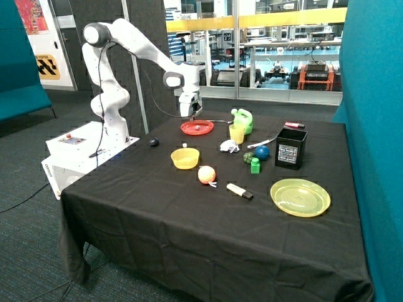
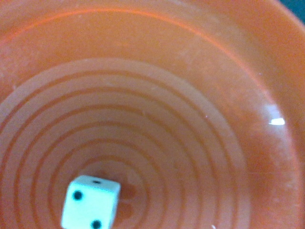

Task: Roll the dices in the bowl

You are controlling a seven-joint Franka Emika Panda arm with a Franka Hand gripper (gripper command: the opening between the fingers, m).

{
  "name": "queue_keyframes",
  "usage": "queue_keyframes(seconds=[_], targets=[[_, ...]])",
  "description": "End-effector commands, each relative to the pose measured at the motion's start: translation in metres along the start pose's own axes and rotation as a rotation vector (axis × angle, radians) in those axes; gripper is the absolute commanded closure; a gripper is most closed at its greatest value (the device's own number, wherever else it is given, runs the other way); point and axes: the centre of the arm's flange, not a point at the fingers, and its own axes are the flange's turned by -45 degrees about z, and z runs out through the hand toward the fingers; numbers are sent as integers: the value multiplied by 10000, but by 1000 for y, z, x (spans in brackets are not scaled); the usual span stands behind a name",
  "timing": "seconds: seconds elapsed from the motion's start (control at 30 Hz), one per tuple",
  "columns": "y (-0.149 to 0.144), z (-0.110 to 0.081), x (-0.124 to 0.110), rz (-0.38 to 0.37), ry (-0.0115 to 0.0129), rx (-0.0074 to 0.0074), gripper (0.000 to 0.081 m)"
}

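A red bowl (image 1: pixel 186 129) stands near the far edge of the black table. My gripper (image 1: pixel 191 117) hangs above the bowl's inside, a little off its middle. The wrist view is filled by the bowl's ribbed orange-red inside (image 2: pixel 157 95), with one white die (image 2: pixel 90 202) lying on its bottom, black pips showing. The fingers do not show in the wrist view. A yellow bowl (image 1: pixel 185 158) sits nearer the table's middle, with a small white object (image 1: pixel 184 145) at its far rim.
Beside the red bowl are a green jug (image 1: pixel 243 119) and a yellow cup (image 1: pixel 237 133). A black box (image 1: pixel 291 148), blue ball (image 1: pixel 262 152), green block (image 1: pixel 255 165), orange ball (image 1: pixel 206 174), marker (image 1: pixel 239 190) and yellow plate (image 1: pixel 300 197) lie further out.
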Motion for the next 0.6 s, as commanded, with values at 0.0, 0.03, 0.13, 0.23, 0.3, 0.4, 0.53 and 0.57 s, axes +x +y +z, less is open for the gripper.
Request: queue_keyframes(seconds=[0.0,0.03,0.13,0.23,0.3,0.4,0.53,0.57], targets=[[-16,11,-6,11,-1,-8,136],[-18,13,-7,10,-1,-8,141],[-20,16,-9,83,-1,-8,151],[-21,21,-10,160,-1,-8,156],[-22,23,-10,174,-1,-8,169],[-25,26,-11,156,-1,-8,190],[-30,34,-12,227,-1,-8,236],[-31,37,-11,261,-1,-8,244]])
